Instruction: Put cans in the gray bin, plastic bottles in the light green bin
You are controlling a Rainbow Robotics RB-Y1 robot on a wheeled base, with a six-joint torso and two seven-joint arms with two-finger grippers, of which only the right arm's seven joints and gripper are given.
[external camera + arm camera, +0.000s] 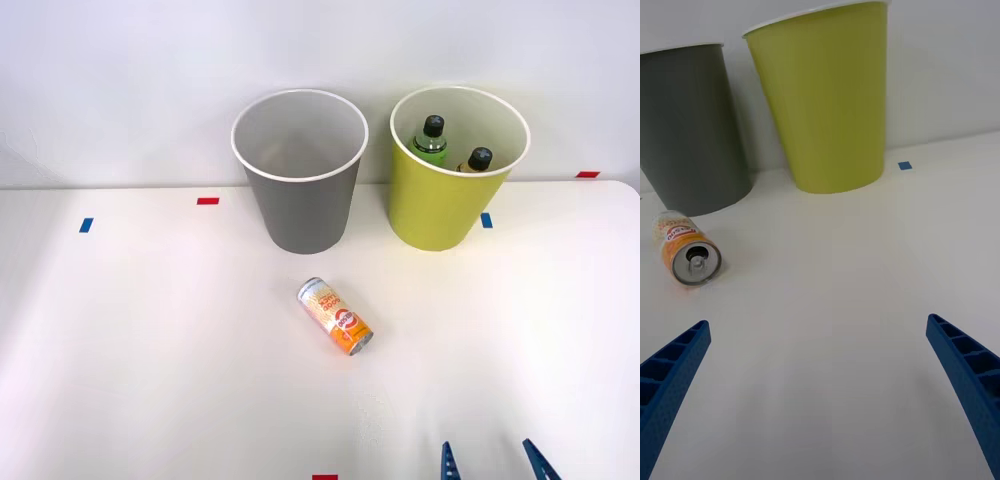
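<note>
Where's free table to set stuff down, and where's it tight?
Free: the left stretch of the table, from the blue and red tape marks forward; the right side below the green bin; the strip between can and open tool. Tight: between gray bin and green bin, and between gray bin and can.

You see a can (pixel 335 316) with shiny metal ends, matt smooth bins (pixel 300 170), and ribbed blue fingers (pixel 970 379).
</note>
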